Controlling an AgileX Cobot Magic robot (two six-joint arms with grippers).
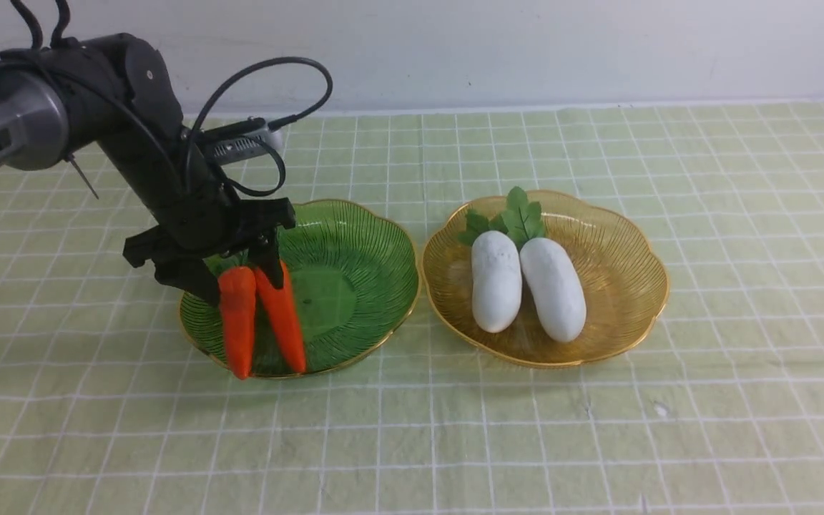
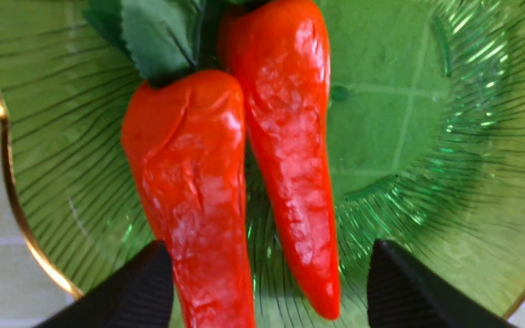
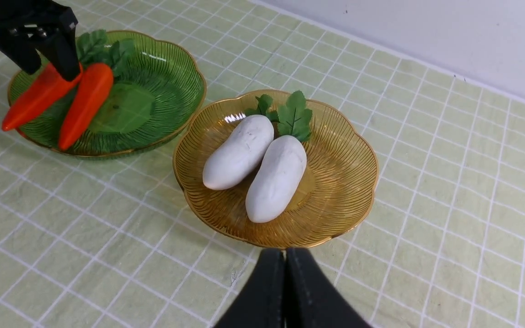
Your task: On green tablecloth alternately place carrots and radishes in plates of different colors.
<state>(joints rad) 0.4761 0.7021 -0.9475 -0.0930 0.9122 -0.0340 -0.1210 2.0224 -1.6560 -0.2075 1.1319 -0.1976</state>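
Two orange carrots [image 1: 238, 322] [image 1: 285, 322] lie side by side in the dark green plate [image 1: 362, 272], leafy tops toward the far side. The left one's tip [image 3: 7, 124] juts over the rim. My left gripper [image 1: 240, 282] hangs over their thick ends, open, its fingers straddling both carrots [image 2: 194, 182] [image 2: 290, 136]; the gripper [image 2: 269, 248] has one finger clear of the nearer carrot. Two white radishes [image 1: 496, 280] [image 1: 553, 287] rest together in the amber plate [image 1: 619, 279]. My right gripper [image 3: 285, 255] is shut and empty, held high above the table.
The green tablecloth [image 1: 598, 429] with its white grid covers the whole table. A pale wall runs along the far edge. The two plates sit almost rim to rim in the middle. The left arm's cable loops above the green plate.
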